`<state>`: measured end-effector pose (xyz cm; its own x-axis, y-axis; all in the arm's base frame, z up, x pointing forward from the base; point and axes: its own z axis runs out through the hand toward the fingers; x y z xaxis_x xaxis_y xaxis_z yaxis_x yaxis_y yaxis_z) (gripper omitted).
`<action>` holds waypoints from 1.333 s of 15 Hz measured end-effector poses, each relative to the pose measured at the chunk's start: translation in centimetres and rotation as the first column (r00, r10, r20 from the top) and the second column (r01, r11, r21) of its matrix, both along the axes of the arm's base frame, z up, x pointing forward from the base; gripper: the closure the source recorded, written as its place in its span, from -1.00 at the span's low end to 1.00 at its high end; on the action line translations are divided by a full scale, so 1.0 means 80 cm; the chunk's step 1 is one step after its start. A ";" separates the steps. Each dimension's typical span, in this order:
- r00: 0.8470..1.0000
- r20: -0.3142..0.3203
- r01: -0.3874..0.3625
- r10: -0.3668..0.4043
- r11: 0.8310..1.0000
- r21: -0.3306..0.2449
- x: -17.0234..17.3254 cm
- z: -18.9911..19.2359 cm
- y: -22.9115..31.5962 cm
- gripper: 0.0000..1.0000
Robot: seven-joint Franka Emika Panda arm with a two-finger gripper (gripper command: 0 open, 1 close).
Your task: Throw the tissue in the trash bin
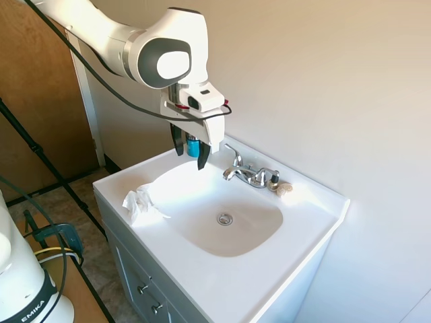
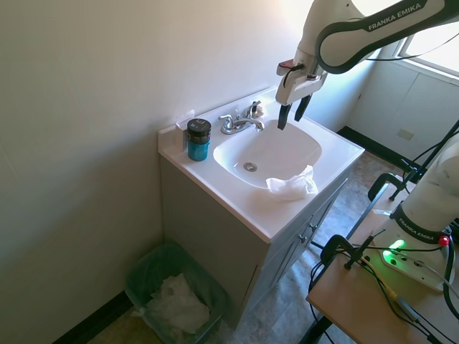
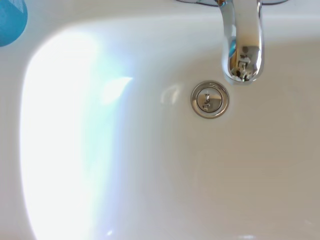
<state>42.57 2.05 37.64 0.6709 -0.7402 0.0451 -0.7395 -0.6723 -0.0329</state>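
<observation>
**Approach step: gripper above the basin, tissue not yet grasped**

Read the second exterior view from near to far. Nearest you, at about 7 o'clock on the floor, stands the trash bin [image 2: 172, 297], green-lined and already holding crumpled white paper. Above it, the tissue [image 2: 292, 186] lies as a crumpled wad on the front rim of the sink [image 2: 337, 154], partly overhanging the basin; in the first exterior view the same tissue [image 1: 139, 202] sits at 9 o'clock from the drain [image 1: 225, 219]. Farther back, the gripper [image 2: 292, 113] hangs empty over the basin with its fingers spread wide, well apart from the tissue. Beyond it you see the faucet [image 2: 240, 123] and, at the back corner of the surface, a blue jar [image 2: 199, 140].

The reach has not closed on the tissue. Your next move likely calls for carrying the gripper toward the front rim, lowering over the wad, and pinching it.
</observation>
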 end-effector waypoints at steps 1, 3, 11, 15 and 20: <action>1.000 -0.003 0.000 0.000 1.000 0.000 0.000 -0.001 0.000 -1.00; 0.999 -0.042 -0.006 0.006 1.000 -0.003 -0.005 -0.005 0.003 -1.00; 0.966 -0.241 -0.107 0.093 0.993 -0.044 -0.068 -0.060 0.071 -1.00; 0.949 -0.297 -0.126 0.102 0.990 -0.063 -0.097 -0.088 0.084 -1.00; 0.936 -0.328 -0.153 0.123 0.986 -0.066 -0.111 -0.124 0.105 1.00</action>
